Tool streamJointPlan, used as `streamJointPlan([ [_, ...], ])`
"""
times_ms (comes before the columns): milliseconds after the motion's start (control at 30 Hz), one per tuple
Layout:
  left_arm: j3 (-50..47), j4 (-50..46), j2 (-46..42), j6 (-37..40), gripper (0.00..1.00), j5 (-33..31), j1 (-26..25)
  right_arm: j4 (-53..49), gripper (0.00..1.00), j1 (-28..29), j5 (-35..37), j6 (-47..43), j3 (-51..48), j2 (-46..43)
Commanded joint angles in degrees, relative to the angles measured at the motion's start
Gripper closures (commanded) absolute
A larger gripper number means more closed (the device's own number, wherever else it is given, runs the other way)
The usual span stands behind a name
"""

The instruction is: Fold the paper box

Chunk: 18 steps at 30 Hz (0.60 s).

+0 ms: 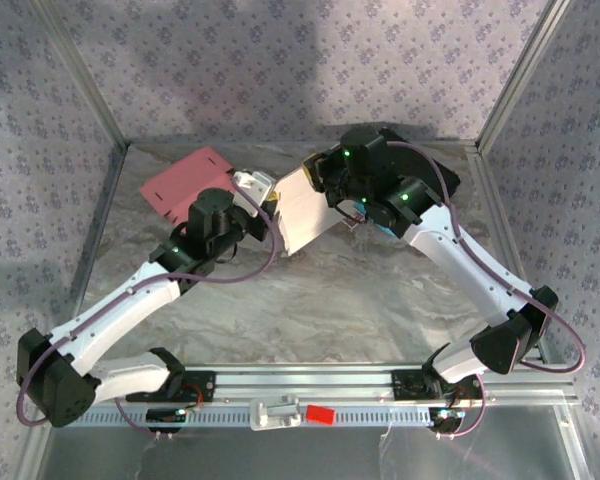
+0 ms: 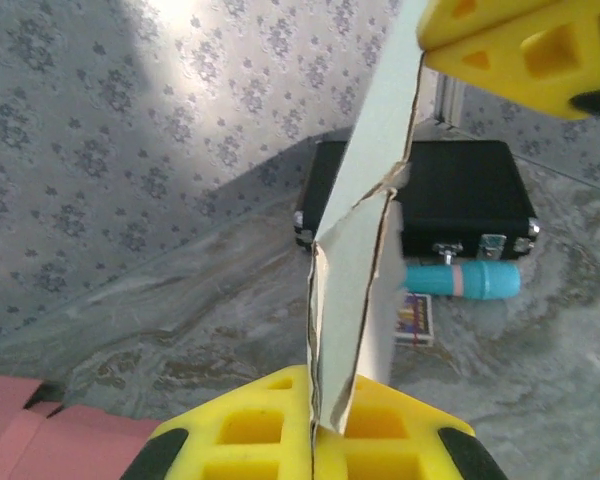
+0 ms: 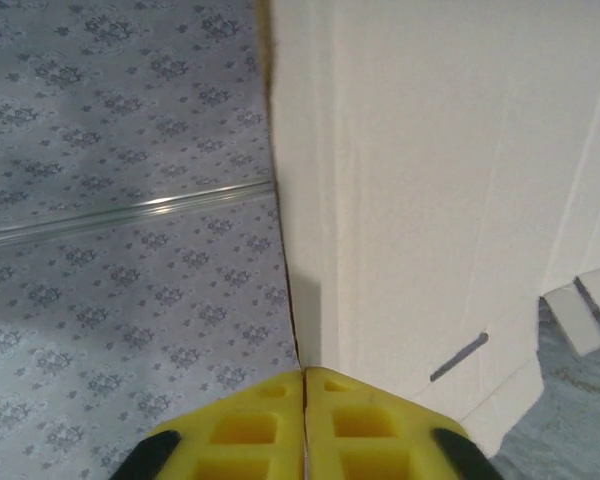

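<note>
We are pinching the white paper box [image 1: 305, 212] with both pincers, the left gripper [image 2: 314, 400] clamping one edge, the right gripper [image 3: 304, 390] the opposite edge, toward the back of the table [image 1: 330, 300]

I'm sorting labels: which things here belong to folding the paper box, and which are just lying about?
In the job: white paper box, left gripper and right gripper, both clamped on it.
Lying about: pink flat box, black case, teal tube, small card pack.
</note>
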Motion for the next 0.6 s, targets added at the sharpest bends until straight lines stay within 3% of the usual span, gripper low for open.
streamJointPlan([
  [0, 3.16, -8.03, -3.89, -4.01, 1.0, 5.26, 1.19, -3.52, 0.57, -1.91, 0.84, -2.48, 2.59, -1.76],
  [67, 3.92, -11.28, -4.99, -6.74, 1.0, 9.02, 3.06, -8.74, 0.37, -2.17, 1.66, -4.31, 4.76, -1.91],
  [133, 4.36, -13.97, -6.15, -8.64, 1.0, 12.59, 4.9, -11.9, 0.31, -2.25, 2.11, -5.08, 4.5, -2.79],
  [267, 4.47, -20.5, -6.94, -9.21, 1.0, 14.84, 7.19, -11.82, 0.29, -1.45, 3.43, -0.85, -1.25, -6.46],
  [567, -0.14, -18.16, -4.83, -8.09, 1.0, 14.81, 8.12, -5.45, 0.35, -0.44, 0.0, 5.36, -6.22, -2.68],
])
